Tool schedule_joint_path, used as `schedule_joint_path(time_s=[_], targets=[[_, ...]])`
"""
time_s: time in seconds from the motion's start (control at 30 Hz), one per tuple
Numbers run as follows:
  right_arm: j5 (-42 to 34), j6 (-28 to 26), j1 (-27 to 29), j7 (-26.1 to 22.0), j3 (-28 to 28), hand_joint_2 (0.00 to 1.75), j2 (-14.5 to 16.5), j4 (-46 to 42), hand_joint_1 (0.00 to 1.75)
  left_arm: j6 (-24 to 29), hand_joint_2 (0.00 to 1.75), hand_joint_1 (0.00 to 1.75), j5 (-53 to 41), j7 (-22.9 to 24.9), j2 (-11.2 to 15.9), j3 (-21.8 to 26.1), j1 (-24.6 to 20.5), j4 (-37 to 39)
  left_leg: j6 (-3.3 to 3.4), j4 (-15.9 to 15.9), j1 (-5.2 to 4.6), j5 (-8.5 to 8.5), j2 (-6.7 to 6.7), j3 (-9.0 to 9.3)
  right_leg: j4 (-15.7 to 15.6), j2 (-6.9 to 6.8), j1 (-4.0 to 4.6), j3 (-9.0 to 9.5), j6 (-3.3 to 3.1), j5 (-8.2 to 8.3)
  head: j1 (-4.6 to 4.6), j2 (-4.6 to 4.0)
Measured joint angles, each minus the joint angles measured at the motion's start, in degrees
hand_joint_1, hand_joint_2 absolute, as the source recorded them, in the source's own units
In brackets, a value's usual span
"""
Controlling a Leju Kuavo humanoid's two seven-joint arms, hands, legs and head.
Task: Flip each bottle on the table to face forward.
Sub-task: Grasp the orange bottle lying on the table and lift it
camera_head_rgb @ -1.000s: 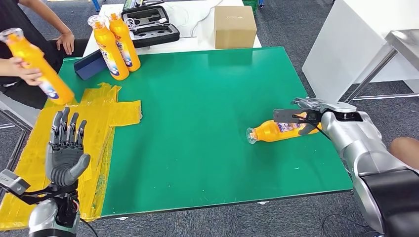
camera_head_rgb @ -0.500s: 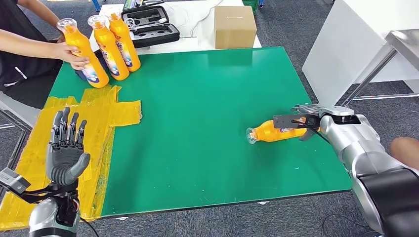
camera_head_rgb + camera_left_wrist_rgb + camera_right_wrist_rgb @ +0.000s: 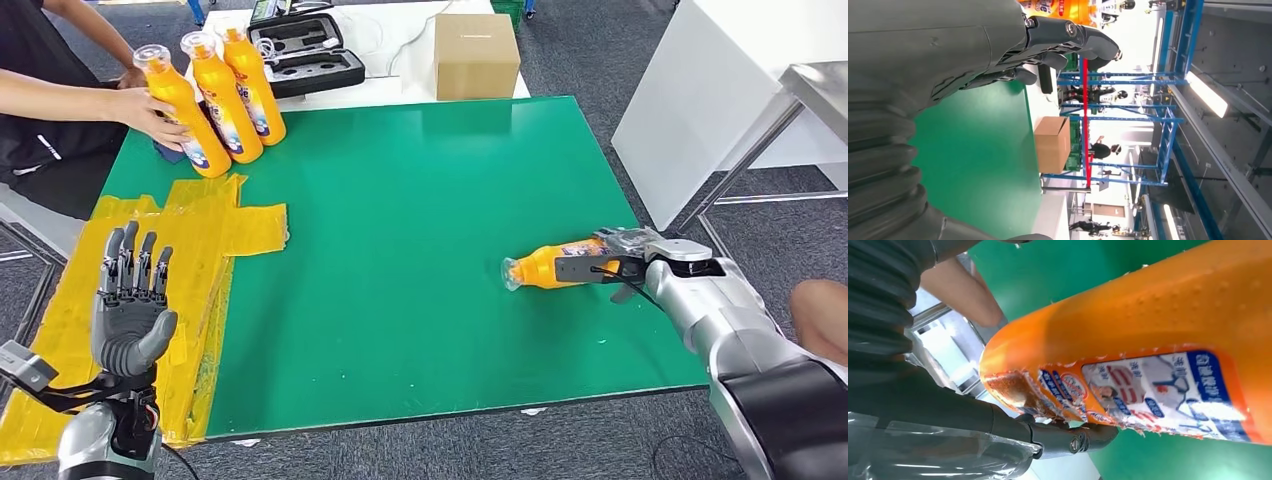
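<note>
At about eight o'clock in the head view, the left robot hand stands palm-up over the yellow taped patch with fingers straight, apart and empty, well away from any bottle. Up at eleven o'clock, three upright orange plastic bottles with blue-and-white labels stand close together at the far corner of the green-topped worktop, a person's hand resting on the nearest of them. Across at about four o'clock, one more orange plastic bottle, lying on its side, rests on the green surface with its clear-capped neck pointing toward nine o'clock; the right robot hand is wrapped around its broad base end, and the right wrist view shows dark fingers curled under the body with the label facing the camera, so it appears to be gripping the bottle. The bottle looks like smooth, fairly rigid plastic, probably slick, and its round body would tend to roll on the worktop. Whether it is full cannot be told; if so, the weight sits along the wide body. A hold around the wide labelled section looks safer than at the narrow neck, with firm but not crushing pressure.
</note>
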Motion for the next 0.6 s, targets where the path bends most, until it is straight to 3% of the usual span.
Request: schedule_joint_path(time_s=[0.17,0.47,0.5,0.6], targets=[[0.01,4.33,0.96,-2.15,1.49,1.75,-1.03,0.63,0.00,-0.52,1.75,0.00,0.05,-0.19,0.32,-0.01,-1.37,2.07,-0.01,-0.01,0.00,-0.07,-0.01,0.30,-0.04,-0.03,0.01,0.31,0.06,-0.04,0.00,0.00],[-0.11,5.12,1.43,-1.41,2.91,1.75,-1.45,0.83,0.00,-0.96,1.75,0.00,0.39,-0.55,0.62,-0.04,-2.65,4.30,0.00,-0.01,0.01,-0.10,0.01,0.68,-0.09,0.00,0.03,0.42,0.05,-0.04,0.02,0.00],[-0.19,5.28,1.44,-1.36,2.92,1.75,-1.47,0.85,0.34,-0.97,1.75,0.00,0.41,-0.55,0.66,-0.04,-2.71,4.45,0.00,0.00,0.01,-0.09,0.01,0.68,-0.09,0.00,0.03,0.43,0.06,-0.04,0.02,0.00],[-0.75,6.03,1.47,-1.18,2.93,1.75,-1.63,0.88,1.63,-1.08,1.75,0.00,0.44,-0.55,0.74,-0.04,-2.89,4.95,0.00,0.00,0.01,-0.09,0.00,0.70,-0.10,0.00,0.03,0.42,0.06,-0.04,0.01,0.00]])
